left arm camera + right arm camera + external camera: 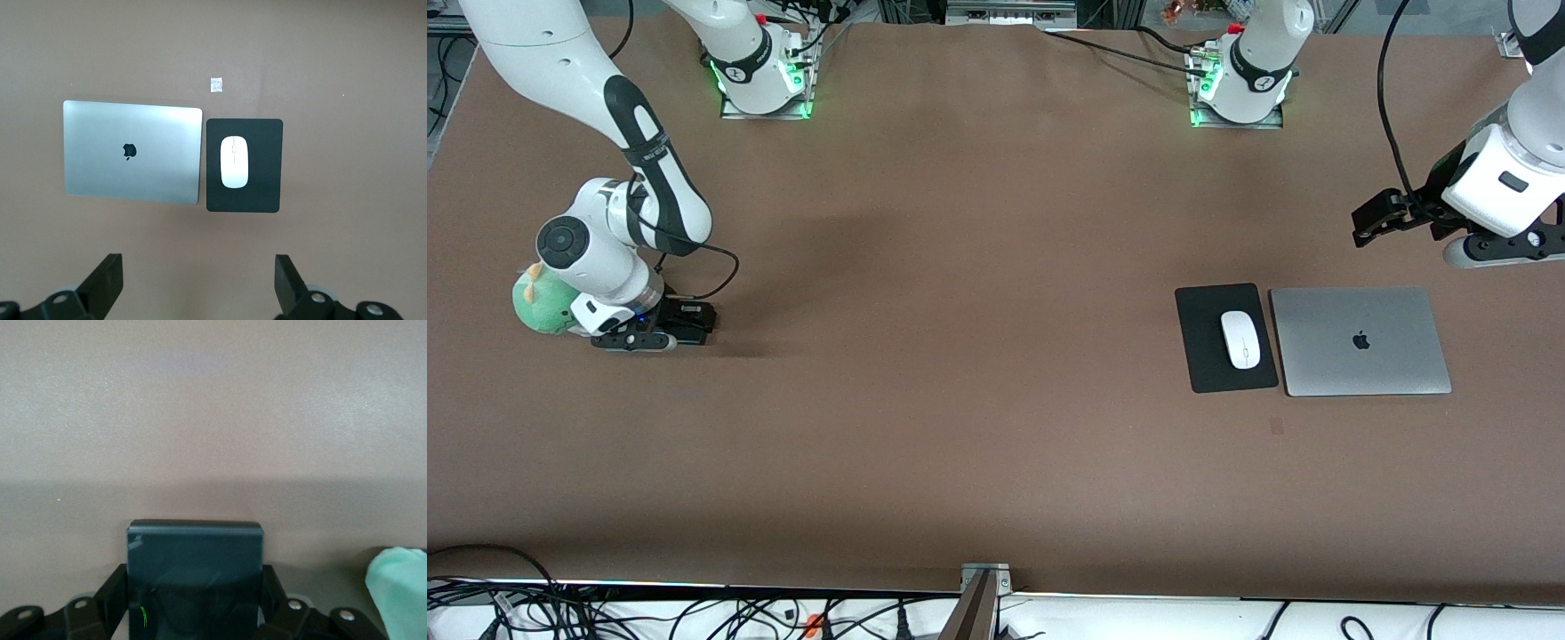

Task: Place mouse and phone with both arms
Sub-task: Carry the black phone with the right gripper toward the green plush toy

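In the front view, our right gripper [639,340] sits low at middle left; the mouse [1240,339] lies on the mat [1200,356] at right. The left wrist view shows the left gripper [197,277] open, waiting. In the right wrist view, fingers flank the phone [195,560] at bottom centre; whether they pinch it we cannot tell. Next we judge: lift it.

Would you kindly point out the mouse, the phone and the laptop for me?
mouse [1240,339]: front view, middle of its white top.
phone [195,550]: right wrist view, its dark face.
laptop [1360,340]: front view, lid at the logo.

Brown table [978,267], tangled cables [605,613] along its near edge, even light
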`<state>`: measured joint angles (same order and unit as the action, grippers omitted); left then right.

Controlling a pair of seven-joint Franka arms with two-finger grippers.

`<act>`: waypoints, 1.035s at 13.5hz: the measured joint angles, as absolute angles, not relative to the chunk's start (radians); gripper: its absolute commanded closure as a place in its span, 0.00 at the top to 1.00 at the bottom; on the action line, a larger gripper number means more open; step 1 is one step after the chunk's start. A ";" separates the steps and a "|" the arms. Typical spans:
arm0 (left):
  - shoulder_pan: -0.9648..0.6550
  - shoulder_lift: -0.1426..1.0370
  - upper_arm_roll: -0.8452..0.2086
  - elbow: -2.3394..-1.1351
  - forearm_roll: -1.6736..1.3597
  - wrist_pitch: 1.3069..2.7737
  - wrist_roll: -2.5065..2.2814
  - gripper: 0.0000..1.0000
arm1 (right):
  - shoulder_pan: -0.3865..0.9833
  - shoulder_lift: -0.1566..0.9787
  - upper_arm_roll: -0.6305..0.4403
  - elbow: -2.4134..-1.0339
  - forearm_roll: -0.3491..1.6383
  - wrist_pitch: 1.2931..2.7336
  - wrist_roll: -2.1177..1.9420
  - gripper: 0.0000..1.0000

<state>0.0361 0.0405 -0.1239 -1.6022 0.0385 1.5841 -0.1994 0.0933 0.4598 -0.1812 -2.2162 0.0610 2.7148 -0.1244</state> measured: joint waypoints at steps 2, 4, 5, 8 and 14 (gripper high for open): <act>0.036 0.046 -0.124 -1.602 0.038 1.585 -0.199 1.00 | 0.093 0.460 -0.180 -2.216 0.061 2.716 -0.131 1.00; 0.036 0.046 -0.122 -1.593 0.038 1.587 -0.199 1.00 | 0.093 0.458 -0.178 -2.207 0.061 2.708 -0.145 1.00; 0.036 0.046 -0.121 -1.587 0.038 1.587 -0.199 1.00 | 0.093 0.453 -0.178 -2.192 0.061 2.671 -0.150 1.00; 0.036 0.054 -0.121 -1.585 0.038 1.587 -0.199 1.00 | 0.093 0.415 -0.177 -2.093 0.062 2.466 -0.156 1.00; 0.036 0.058 -0.121 -1.552 0.038 1.569 -0.199 1.00 | 0.093 0.296 -0.177 -1.935 0.091 2.128 -0.158 1.00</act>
